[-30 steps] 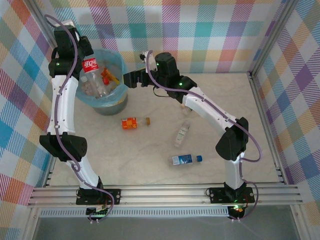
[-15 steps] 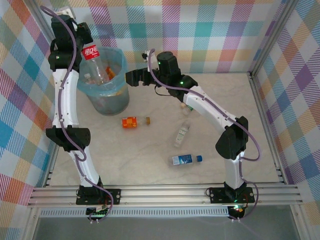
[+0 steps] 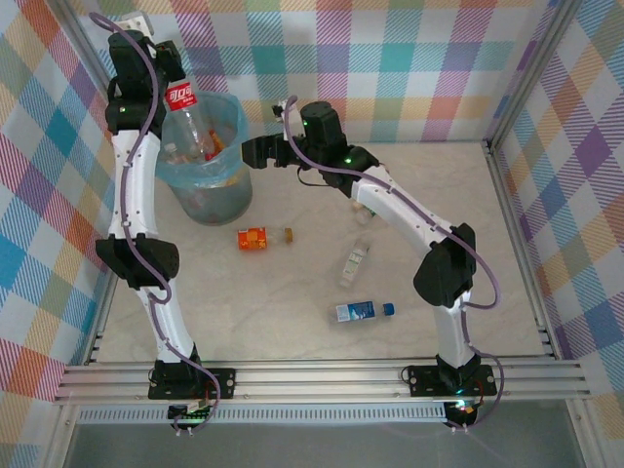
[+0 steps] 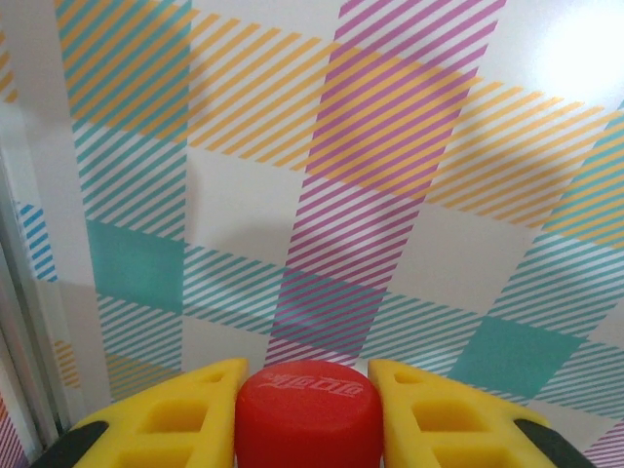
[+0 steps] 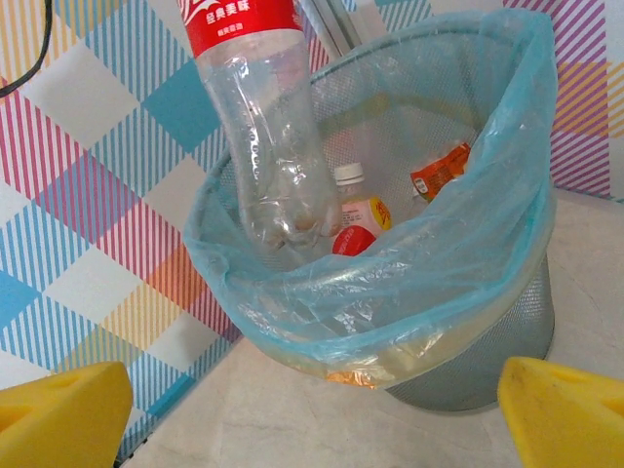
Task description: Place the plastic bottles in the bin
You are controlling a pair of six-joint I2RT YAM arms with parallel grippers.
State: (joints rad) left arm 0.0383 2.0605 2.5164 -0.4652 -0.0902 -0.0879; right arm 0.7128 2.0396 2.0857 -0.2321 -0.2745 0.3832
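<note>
My left gripper is shut on the red cap of a clear plastic bottle with a red label. That bottle hangs upright, its base down inside the bin, a grey-blue mesh basket with a light blue bag. Other bottles lie in the bin. My right gripper stands open just right of the bin's rim, with nothing between its fingers. On the table lie an orange-labelled bottle, a clear one and a blue-labelled one.
Checked walls close in the table at the back and both sides, and the bin stands in the back-left corner against them. A metal rail runs along the near edge. My right arm stretches up the table's right side and over its back towards the bin.
My left gripper has slightly shifted the red-labelled bottle, which was already hanging in the bin's mouth. The right gripper has hardly moved.
</note>
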